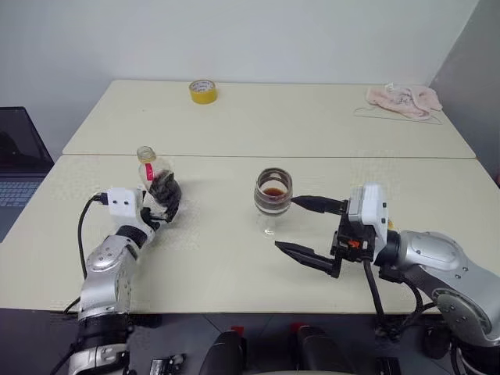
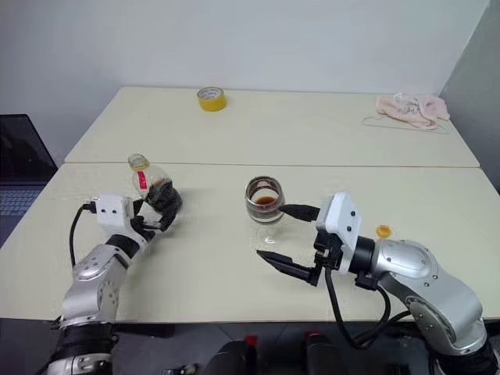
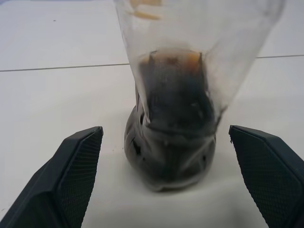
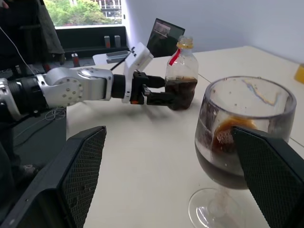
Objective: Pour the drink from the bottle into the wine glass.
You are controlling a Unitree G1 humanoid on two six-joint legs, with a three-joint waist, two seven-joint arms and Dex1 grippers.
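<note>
1. Two arms, jaws wide: left gripper (image 1: 160,205) flanks the bottle (image 1: 158,181) at nine o'clock on the worktop (image 1: 234,258), unclamped.
2. Right gripper (image 1: 308,230) faces the glass (image 1: 273,198), centre, drink (image 1: 273,193) inside.
3. Back away straight, nudging nothing.

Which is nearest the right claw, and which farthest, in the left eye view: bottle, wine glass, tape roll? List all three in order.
1. Wine glass: on the near table, just beyond the open fingers of the right claw.
2. Bottle: across the near table, at the left claw.
3. Tape roll: on the far table, near its back edge.
</note>
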